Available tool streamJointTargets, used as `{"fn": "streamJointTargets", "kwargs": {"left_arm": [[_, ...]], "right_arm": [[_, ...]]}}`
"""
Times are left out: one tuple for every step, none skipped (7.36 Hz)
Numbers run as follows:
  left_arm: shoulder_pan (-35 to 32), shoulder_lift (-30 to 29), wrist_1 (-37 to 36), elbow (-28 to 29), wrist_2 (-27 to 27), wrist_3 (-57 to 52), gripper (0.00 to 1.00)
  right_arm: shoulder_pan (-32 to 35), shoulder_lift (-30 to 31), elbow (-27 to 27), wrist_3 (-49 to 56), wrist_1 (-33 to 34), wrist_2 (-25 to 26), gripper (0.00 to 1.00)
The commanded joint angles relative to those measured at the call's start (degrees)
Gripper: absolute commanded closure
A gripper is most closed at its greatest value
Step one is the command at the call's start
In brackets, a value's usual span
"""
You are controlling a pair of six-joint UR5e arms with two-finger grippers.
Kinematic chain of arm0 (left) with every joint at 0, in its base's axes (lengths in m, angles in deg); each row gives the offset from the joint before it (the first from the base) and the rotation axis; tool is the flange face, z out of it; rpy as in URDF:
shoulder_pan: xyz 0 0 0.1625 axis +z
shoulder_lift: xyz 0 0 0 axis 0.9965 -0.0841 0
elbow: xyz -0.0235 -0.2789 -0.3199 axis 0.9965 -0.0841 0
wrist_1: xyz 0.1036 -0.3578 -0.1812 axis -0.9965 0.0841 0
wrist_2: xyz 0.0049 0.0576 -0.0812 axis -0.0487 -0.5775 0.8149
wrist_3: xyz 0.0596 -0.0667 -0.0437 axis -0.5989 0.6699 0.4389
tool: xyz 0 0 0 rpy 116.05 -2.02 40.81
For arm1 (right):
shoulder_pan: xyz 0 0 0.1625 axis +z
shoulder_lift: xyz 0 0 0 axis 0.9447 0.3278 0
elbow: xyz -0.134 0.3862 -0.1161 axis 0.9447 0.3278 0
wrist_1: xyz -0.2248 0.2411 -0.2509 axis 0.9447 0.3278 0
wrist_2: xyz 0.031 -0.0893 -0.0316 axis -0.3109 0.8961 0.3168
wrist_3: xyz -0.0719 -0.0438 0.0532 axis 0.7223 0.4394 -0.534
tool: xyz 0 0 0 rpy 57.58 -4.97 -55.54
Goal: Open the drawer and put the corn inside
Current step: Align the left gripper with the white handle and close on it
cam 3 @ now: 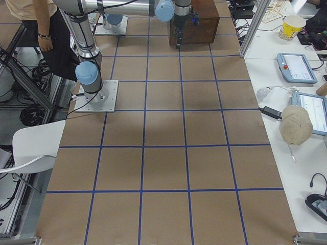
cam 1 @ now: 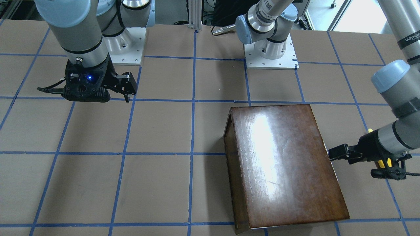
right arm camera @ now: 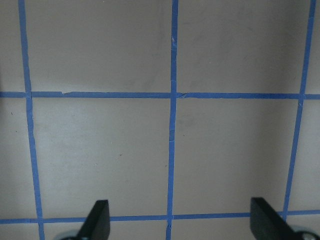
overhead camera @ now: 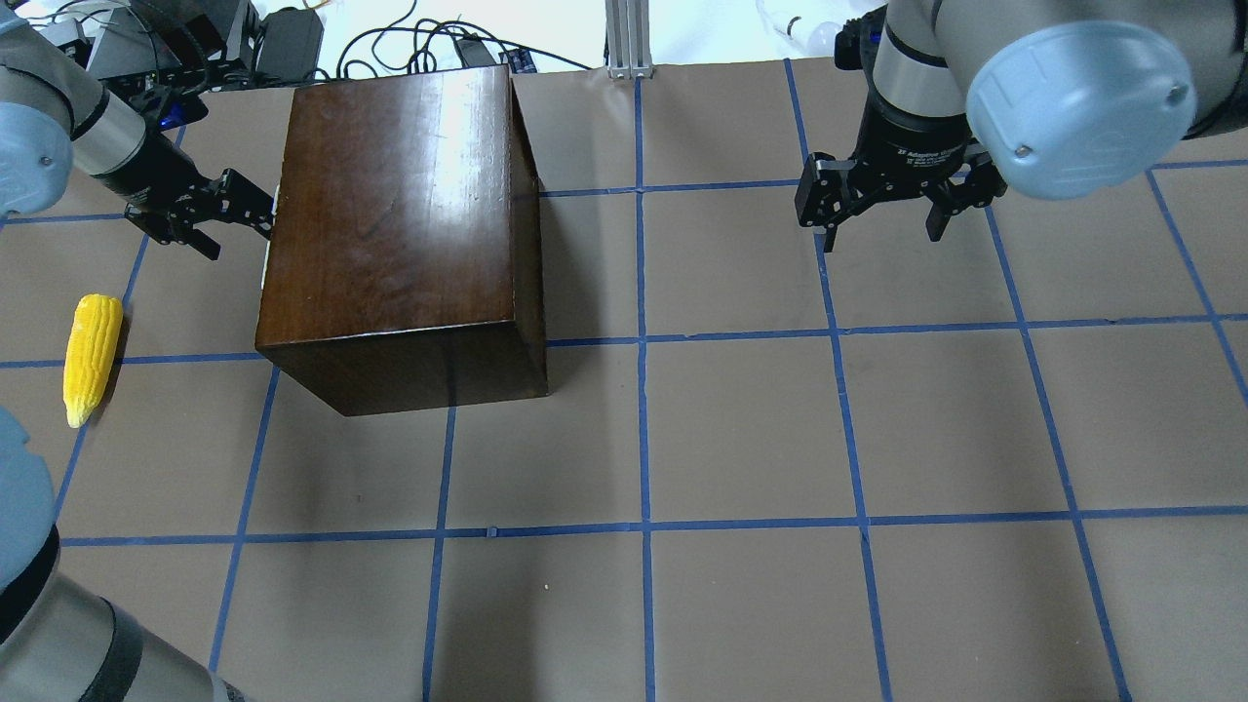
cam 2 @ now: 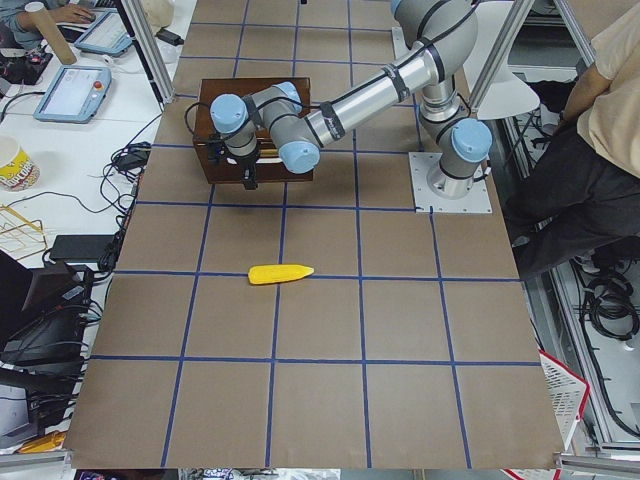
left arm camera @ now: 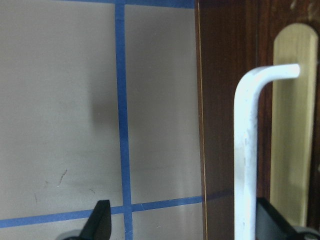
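Note:
The glossy dark-brown cabinet [overhead camera: 390, 205] stands on the table, also seen in the front view [cam 1: 282, 164]. Its drawer is shut; only the dark front panel [left arm camera: 220, 100] with a white handle [left arm camera: 246, 150] shows, and the pale tray is hidden. My left gripper [overhead camera: 239, 219] is open at that front face, its fingers on either side of the handle [left arm camera: 186, 217] without closing on it. The yellow corn [overhead camera: 93, 356] lies on the table apart from the cabinet, on my left. My right gripper [overhead camera: 882, 229] is open and empty, hovering over bare table [right arm camera: 182, 220].
The brown table [overhead camera: 741, 439] carries a blue tape grid. Both arm bases [cam 1: 270, 54] are bolted at the robot side. Side benches hold tablets and cables [cam 3: 296, 66]. A person [cam 2: 600, 120] stands beside the table.

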Motion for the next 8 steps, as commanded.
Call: {"fn": "streamJointTargets", "kwargs": {"left_arm": [[0.08,-0.12,0.0,-0.35,1.56,0.09,0.0],[0.08,-0.12,0.0,-0.44,2.01,0.0,0.0],[0.08,-0.12,0.0,-0.44,2.01,0.0,0.0],[0.08,-0.2,0.0,-0.7,1.93,-0.09,0.0],[0.26,-0.55,0.0,-0.79,1.84,-0.09,0.0],[0.26,-0.73,0.0,-0.79,1.84,0.0,0.0],[0.26,-0.82,0.0,-0.79,1.84,0.0,0.0],[0.35,-0.91,-0.09,-0.79,1.84,0.0,0.0]], "right_arm": [[0.0,0.0,0.0,0.0,-0.01,0.02,0.0],[0.0,0.0,0.0,0.0,-0.02,0.02,0.0],[0.0,0.0,0.0,0.0,-0.02,0.02,0.0],[0.0,0.0,0.0,0.0,-0.02,0.02,0.0],[0.0,0.0,0.0,0.0,-0.02,0.02,0.0],[0.0,0.0,0.0,0.0,-0.02,0.02,0.0],[0.0,0.0,0.0,0.0,-0.02,0.02,0.0],[0.0,0.0,0.0,0.0,-0.02,0.02,0.0]]}}
